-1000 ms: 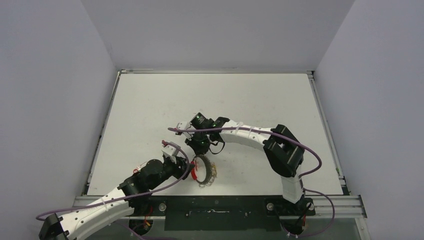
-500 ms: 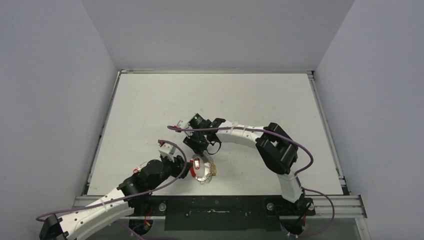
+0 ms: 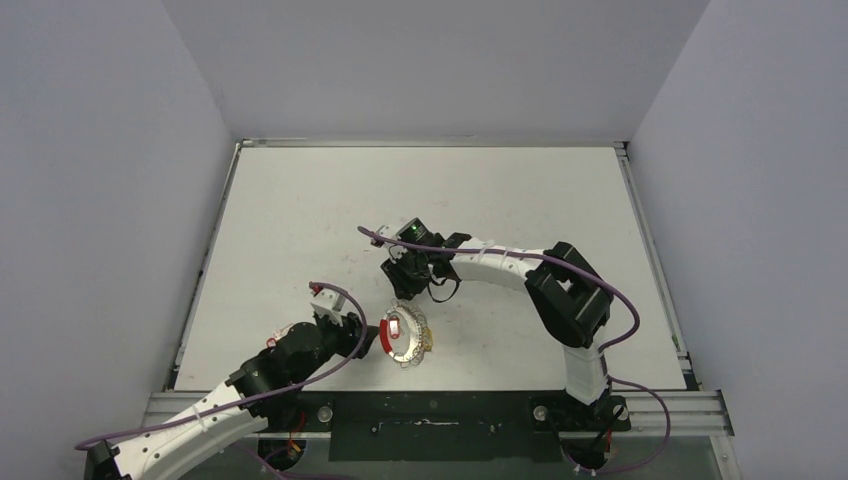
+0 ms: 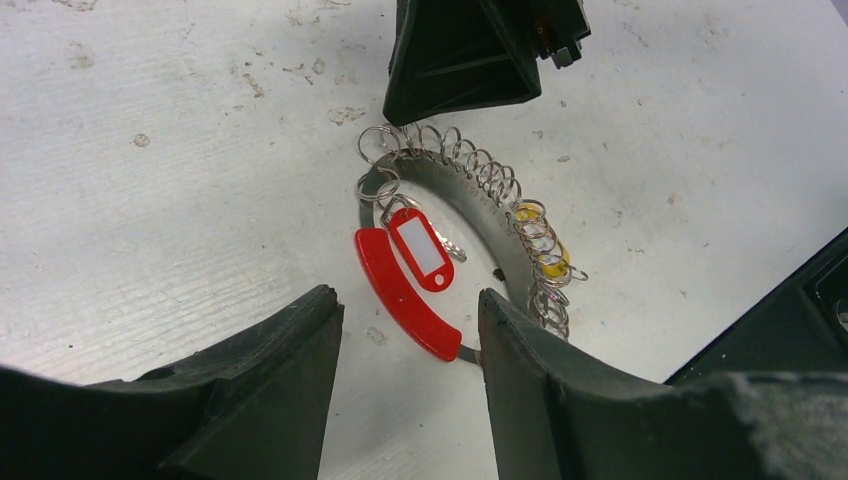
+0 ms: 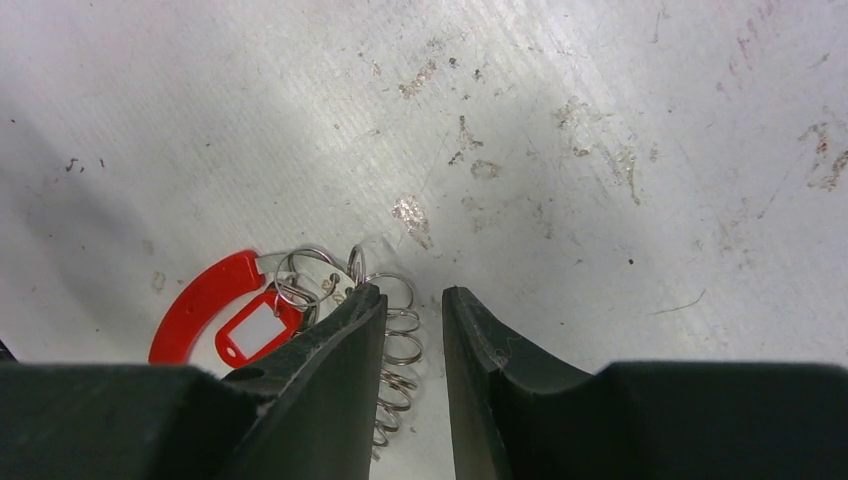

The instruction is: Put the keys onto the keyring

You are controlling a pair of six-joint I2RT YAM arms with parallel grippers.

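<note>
We are logging the keyring lying flat, keys on it; left gripper hovering unclenched beside it, right gripper parted over its rim, both empty

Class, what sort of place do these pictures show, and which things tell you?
Probably a robotics lab test cell: a scuffed white table boxed in by plain grey walls, with a left arm and right arm bolted at its near edge, trailing purple cables.

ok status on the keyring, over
both open, empty: left gripper by the red piece, right gripper at the far rim. keyring flat on table, tagged keys along it. nothing blocking the grippers.
</note>
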